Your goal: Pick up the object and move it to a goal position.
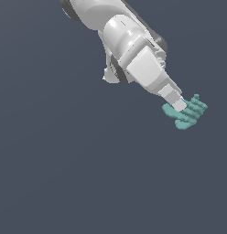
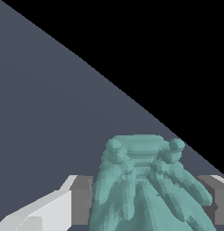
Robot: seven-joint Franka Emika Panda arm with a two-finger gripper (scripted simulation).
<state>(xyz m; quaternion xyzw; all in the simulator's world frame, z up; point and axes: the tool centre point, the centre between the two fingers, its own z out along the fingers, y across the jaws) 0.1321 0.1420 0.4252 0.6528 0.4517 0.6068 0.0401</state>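
We see a matte teal-green object [image 1: 188,113], its ridged, finger-like lumps shaded darker in the creases, against a flat slate-blue ground [image 1: 65,173]. The arm [image 1: 120,32] is glossy white with dark grey joints. In the wrist view, the gripper [image 2: 145,203] shows white fingers [image 2: 46,212] with grey pads, and a black area [image 2: 168,45] lies beyond the ground.

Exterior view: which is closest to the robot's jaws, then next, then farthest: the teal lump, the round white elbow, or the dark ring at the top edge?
1. Teal lump: between the jaws of the gripper, toward the exterior view's right.
2. Round white elbow: further up the arm, above the gripper.
3. Dark ring: farthest, at the top edge, toward the exterior view's left.
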